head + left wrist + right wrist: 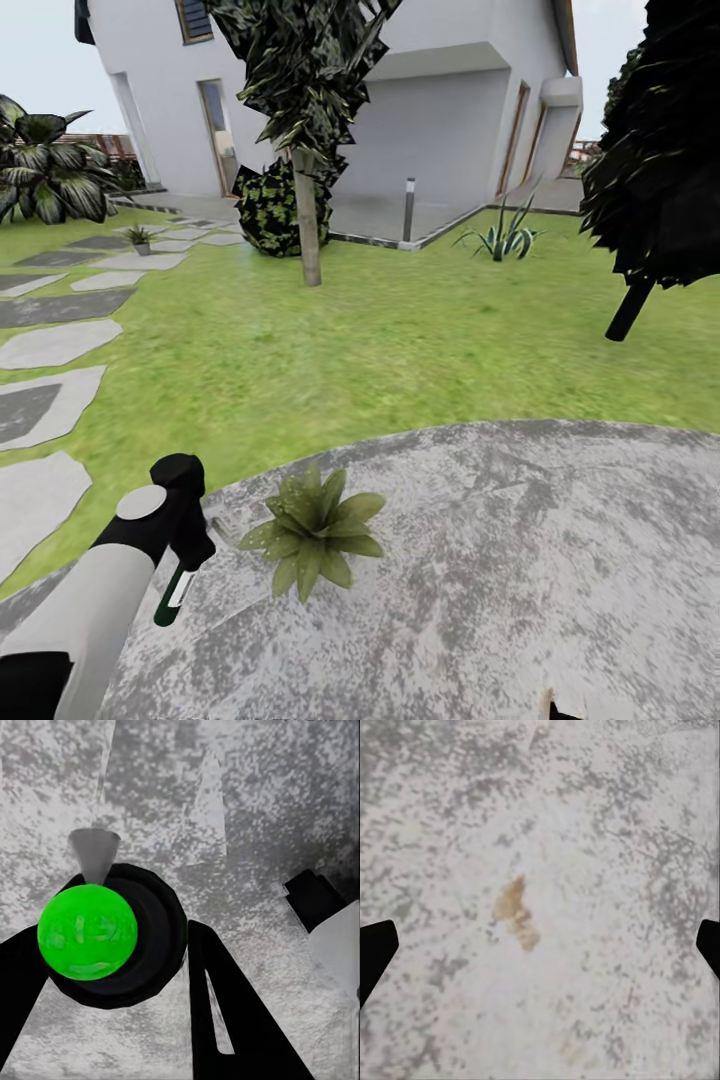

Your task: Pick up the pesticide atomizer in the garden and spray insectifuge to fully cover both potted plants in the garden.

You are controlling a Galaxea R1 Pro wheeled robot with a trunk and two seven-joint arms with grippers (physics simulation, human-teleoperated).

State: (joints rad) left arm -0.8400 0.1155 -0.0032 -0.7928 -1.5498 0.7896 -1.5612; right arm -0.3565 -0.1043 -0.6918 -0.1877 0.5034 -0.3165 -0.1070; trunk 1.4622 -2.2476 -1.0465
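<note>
Head camera overlooks lawn and patio; both wrist cameras face that paving closely.

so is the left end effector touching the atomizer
Touching: in the left wrist view the left end effector has its black fingers pressed against both sides of the pesticide atomizer.

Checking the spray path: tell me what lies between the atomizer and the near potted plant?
Only bare grey patio between atomizer and potted plant, in the head view.

Your inventory: patio mottled grey-white with one tan stain; potted plant green-leaved; spray bottle dark green and white; lawn green; stepping stones grey; house white.
</note>
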